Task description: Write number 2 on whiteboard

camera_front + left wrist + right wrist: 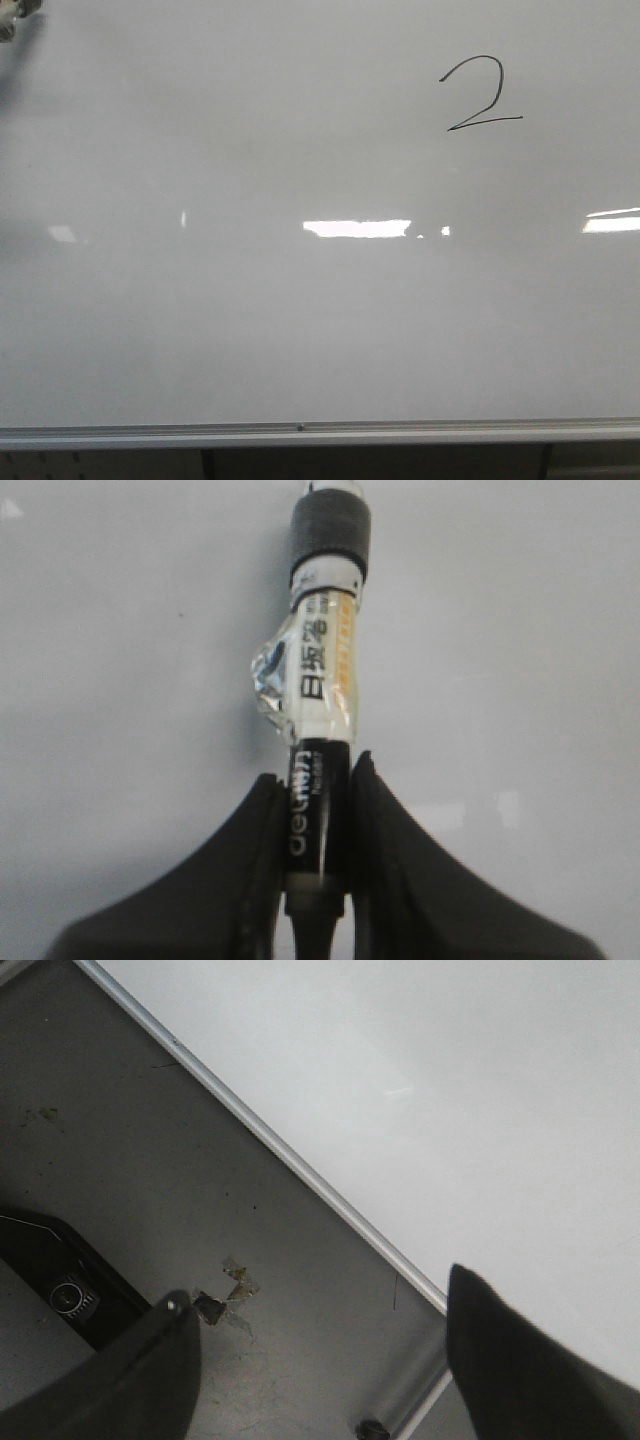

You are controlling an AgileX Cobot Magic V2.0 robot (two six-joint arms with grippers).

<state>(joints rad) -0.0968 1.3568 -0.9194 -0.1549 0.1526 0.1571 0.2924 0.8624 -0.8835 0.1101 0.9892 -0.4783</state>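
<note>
- Glossy whiteboard (250, 320) fills the frame; number 2 (480, 95) sits upper right, finished.
- My left pincer (318, 825) clamps the marker (322, 680); any brush could smear the digit.
- My right pincer (320, 1360) gapes empty.

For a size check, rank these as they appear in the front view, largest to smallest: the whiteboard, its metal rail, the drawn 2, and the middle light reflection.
1. whiteboard
2. metal rail
3. number 2 and middle light reflection: too alike to rank; the digit is taller, the reflection wider.
</note>
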